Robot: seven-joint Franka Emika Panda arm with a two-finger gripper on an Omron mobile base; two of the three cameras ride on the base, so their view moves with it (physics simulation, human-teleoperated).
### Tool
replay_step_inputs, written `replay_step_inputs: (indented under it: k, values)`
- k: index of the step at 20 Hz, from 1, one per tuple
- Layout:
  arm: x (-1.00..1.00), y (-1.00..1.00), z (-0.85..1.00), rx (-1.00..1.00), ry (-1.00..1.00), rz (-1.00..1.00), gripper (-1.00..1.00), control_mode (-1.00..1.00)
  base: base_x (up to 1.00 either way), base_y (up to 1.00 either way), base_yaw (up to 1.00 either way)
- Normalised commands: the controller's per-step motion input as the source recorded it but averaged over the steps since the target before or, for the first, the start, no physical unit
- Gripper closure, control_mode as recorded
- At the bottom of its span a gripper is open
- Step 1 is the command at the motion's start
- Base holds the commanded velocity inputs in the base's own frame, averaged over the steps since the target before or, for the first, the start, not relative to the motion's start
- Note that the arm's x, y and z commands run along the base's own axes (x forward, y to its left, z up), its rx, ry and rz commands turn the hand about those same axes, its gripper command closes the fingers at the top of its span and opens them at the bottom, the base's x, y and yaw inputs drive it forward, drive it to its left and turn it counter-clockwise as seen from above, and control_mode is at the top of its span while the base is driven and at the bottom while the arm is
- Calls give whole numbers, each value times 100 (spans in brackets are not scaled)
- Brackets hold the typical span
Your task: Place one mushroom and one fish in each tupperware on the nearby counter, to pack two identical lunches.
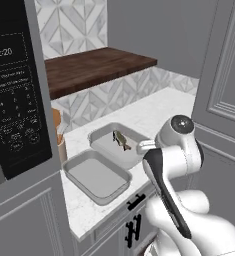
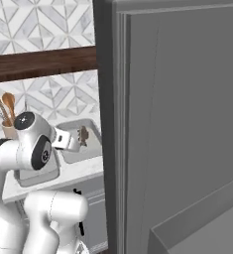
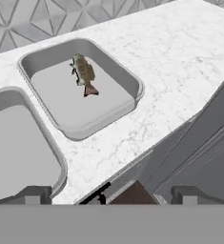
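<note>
One fish packed, hand (image 3: pixel 111 195) hanging open and empty.
Fish (image 3: pixel 84 72) is lying in the far tub (image 3: pixel 127 78); the near tub (image 3: pixel 56 162) risks being skipped.

My white marble counter (image 1: pixel 154 112) carries two grey tupperware tubs side by side, nearly touching. Tub nearer the microwave (image 1: pixel 95 176) sits bare; the tub farther from the microwave (image 1: pixel 120 144) has a fish (image 1: pixel 121 140) inside.
</note>
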Motion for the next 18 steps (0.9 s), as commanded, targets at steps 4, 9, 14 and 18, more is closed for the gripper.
replay_step_inputs:
  k: [4, 9, 14, 18]
  values:
    - [0, 0, 0, 0, 0, 0, -100, 100, -100, 0, 0]
    - [0, 0, 0, 0, 0, 0, -100, 100, -100, 0, 0]
    - [0, 0, 0, 0, 0, 0, -100, 100, -100, -8, -11]
    - [0, 0, 0, 0, 0, 0, -100, 100, -100, 0, -34]
